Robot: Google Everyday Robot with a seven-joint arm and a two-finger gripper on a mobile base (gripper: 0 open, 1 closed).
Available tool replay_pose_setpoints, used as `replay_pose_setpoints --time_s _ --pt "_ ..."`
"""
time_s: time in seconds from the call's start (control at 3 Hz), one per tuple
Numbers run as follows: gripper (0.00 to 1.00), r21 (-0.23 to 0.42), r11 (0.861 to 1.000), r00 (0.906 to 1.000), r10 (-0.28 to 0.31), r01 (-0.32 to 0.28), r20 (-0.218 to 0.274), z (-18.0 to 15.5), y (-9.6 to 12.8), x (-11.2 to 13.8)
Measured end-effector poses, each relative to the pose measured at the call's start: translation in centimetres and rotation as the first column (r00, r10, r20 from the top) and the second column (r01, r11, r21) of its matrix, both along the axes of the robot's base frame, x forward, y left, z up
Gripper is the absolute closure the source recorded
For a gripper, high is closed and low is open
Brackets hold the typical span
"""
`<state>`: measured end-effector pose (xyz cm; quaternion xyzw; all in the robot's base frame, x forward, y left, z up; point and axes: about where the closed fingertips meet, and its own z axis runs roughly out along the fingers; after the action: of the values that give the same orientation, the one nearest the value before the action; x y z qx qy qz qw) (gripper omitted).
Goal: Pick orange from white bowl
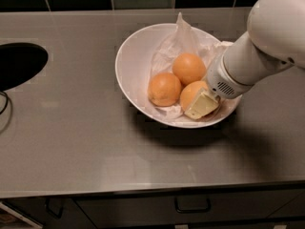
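**Gripper on the lower-right orange, inside the bowl**

Far left of the frame: one dark oval opening (19, 63) in the grey steel counter (71, 142). Centre: one wide, glossy white bowl (133, 63), lined with crumpled white paper (180, 39). Three fruits sit inside, bunched and touching. Two are deeper-orange round ones, left (164, 88) and upper (188, 67). The third is the paler yellow-orange orange (190, 94), lower right. One gripper (201, 105) sits against that orange's lower-right flank. The white arm (267, 37) comes in from the upper right. Grip state: cannot tell. Long axis: covered. Judgement: the pull should go up and right, since the neighbours crowd its left.
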<state>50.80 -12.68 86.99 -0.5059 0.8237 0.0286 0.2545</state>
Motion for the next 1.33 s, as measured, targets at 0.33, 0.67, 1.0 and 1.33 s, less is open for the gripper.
replay_pose_setpoints --time_s 0.33,0.67,1.0,1.33 --pt "1.0 0.002 1.0 1.0 0.0 0.0 0.004 0.2 -0.1 0.0" --pt "1.0 0.009 1.0 0.9984 0.009 -0.009 0.056 2.8 -0.4 -0.2" --pt "1.0 0.015 1.0 0.9929 0.023 -0.025 0.117 5.6 -0.5 -0.4" --pt "1.0 0.013 0.999 0.9848 0.043 -0.046 0.168 8.2 -0.4 -0.5"
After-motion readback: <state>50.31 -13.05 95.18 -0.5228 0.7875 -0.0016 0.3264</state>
